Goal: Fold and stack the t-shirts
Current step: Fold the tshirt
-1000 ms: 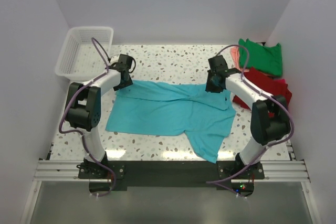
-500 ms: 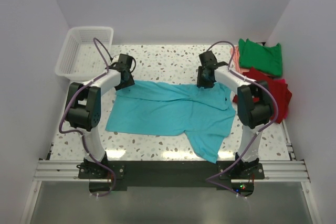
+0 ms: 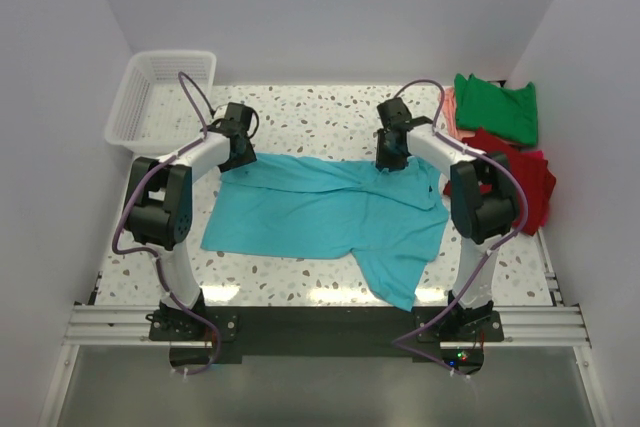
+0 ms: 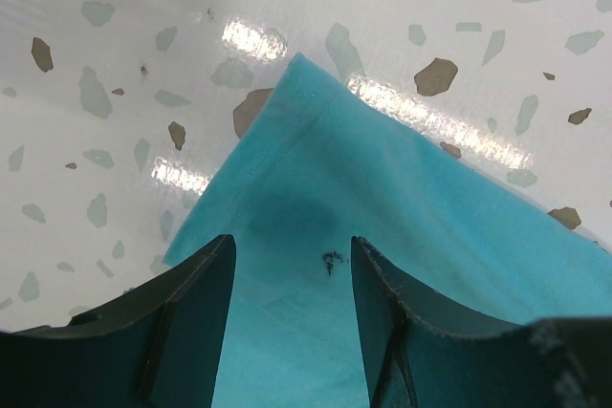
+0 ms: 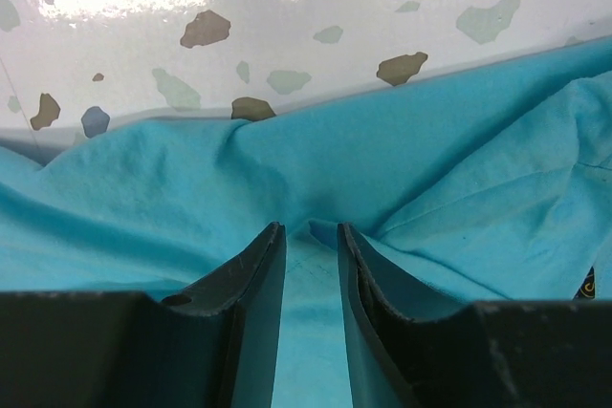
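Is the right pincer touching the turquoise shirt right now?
Touching. In the right wrist view, the right pincer presses its fingertips into the turquoise shirt, and cloth puckers up between them.

No words, numbers or signs to read anywhere. Only a tiny dark mark [image 4: 332, 260] on the turquoise t-shirt [image 4: 421, 217], too small to read as a letter or a sign.
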